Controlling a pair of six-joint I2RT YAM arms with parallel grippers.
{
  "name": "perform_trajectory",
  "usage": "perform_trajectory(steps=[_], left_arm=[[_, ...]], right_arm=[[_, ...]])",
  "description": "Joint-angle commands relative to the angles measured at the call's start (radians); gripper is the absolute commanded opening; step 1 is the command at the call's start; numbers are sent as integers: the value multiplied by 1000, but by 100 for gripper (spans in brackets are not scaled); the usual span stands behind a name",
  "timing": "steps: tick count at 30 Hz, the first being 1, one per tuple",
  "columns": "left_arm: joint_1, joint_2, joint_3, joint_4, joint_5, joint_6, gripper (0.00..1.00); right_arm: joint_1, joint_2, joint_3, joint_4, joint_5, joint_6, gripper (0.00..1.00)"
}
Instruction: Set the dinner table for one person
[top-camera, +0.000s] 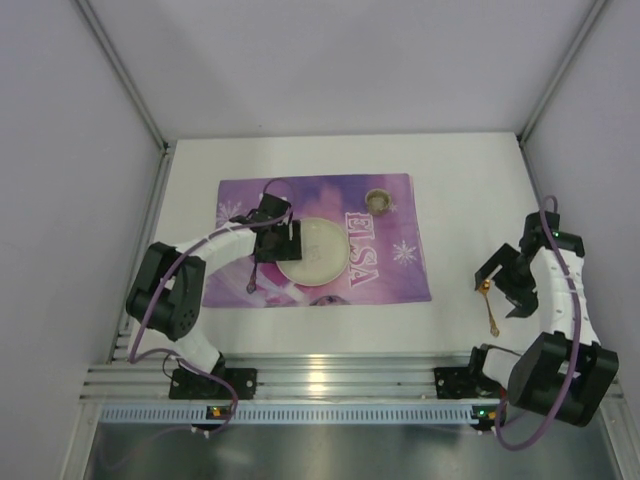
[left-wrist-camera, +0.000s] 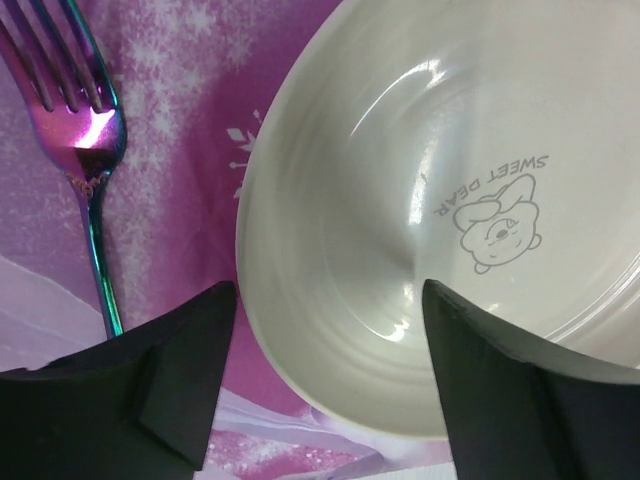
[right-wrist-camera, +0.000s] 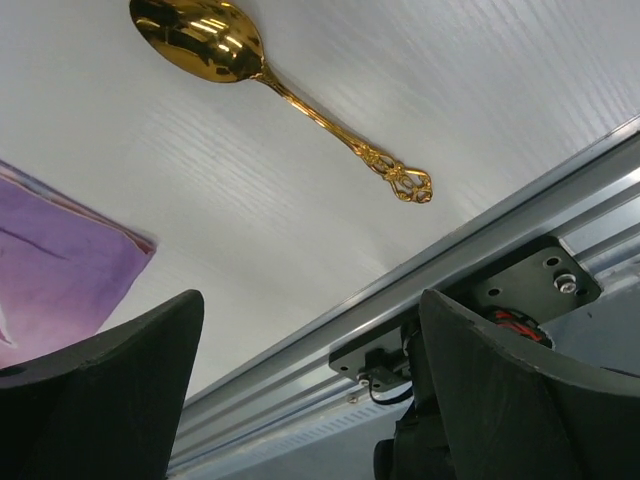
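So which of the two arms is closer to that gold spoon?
Right. The right gripper hangs just beside the spoon; the left gripper is far off, over the plate.

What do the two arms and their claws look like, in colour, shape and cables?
Both the left arm and the right arm have white tubular links between bulky black joint housings. A purple cable loops along each. The left claw and right claw have broad, matte black, wedge-shaped fingers. No markings are legible.

Top view looks down from above-behind on the whole table (top-camera: 470, 180). Left wrist: close over plate (left-wrist-camera: 400, 200) and fork (left-wrist-camera: 95, 200). Right wrist: low, near spoon (right-wrist-camera: 270, 85) and rail (right-wrist-camera: 400, 300). Top view shows all four.
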Motion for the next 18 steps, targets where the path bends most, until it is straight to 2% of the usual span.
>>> perform_trajectory(steps=[1,4,6,11,12,15,18], left_arm=[[6,-61,63,-49,-11,3,82],[6,-105,103,-83,-17,-3,92],[6,-134,123,-104,-31,-12,92],[6,-199,160,-141,-35,-9,92],[6,-206,165,-144,-37,-9,92],[6,-228,166,-153,-44,-8,92],[7,-239,168,-158,-55,-6,92]], right_arm=[[-8,23,-34,115,14,-2,88],[-9,100,-52,172,37,-1,86],[-9,161,-56,209,30,7,76],[-8,277,-22,249,63,22,68],[-8,291,-16,253,71,21,62],[-8,342,-6,273,98,17,54],[-2,377,-17,290,111,14,50]])
